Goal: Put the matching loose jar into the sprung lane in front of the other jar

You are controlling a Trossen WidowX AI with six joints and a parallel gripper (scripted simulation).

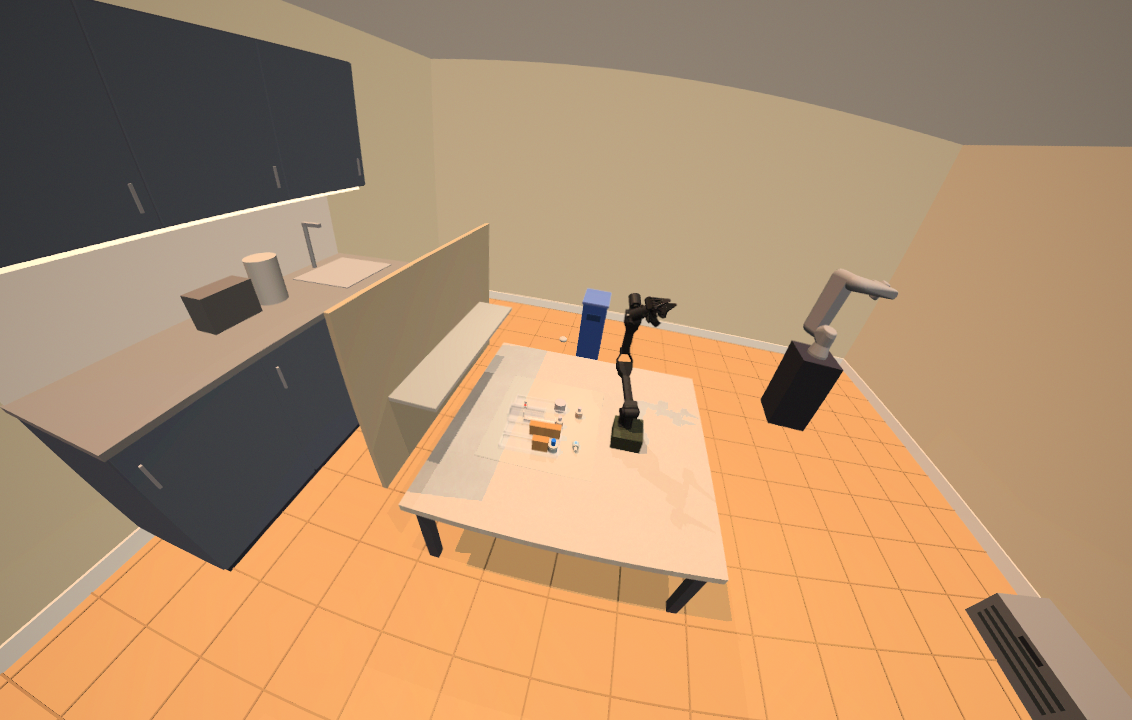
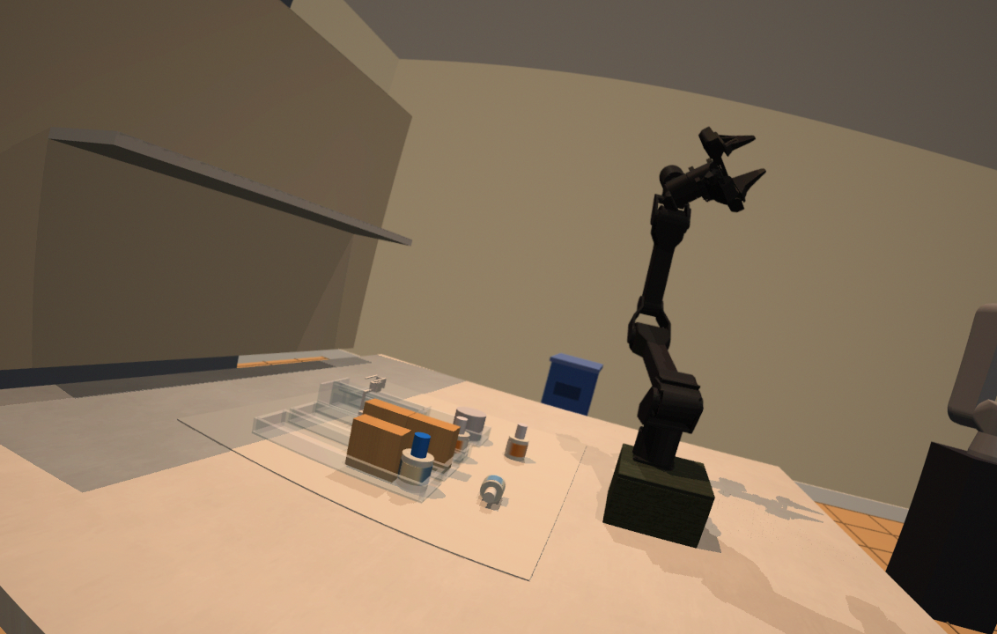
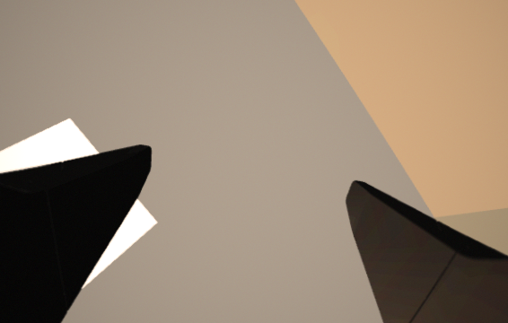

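Note:
My gripper [image 1: 670,310] [image 2: 759,154] [image 3: 252,174] is open and empty, high above the table and far from the jars. A loose jar with an orange label and pale cap [image 1: 579,413] [image 2: 517,447] stands upright before the clear rack [image 2: 305,446]. A jar with a blue label and grey cap [image 1: 575,445] [image 2: 491,490] lies on its side. In the rack, a jar with a similar pale cap and orange band [image 2: 461,435] stands partly hidden near the front. A blue-capped jar [image 1: 552,445] [image 2: 417,459] stands in the nearer lane. The pusher plate cannot be made out.
Orange-brown blocks [image 1: 545,428] [image 2: 378,445] stand in the rack beside the jars. A wide grey round piece [image 1: 559,406] [image 2: 470,419] stands at the rack's far side. A shelf [image 1: 454,353] [image 2: 234,182] on a panel overhangs beyond the table [image 1: 624,519] [image 2: 250,551].

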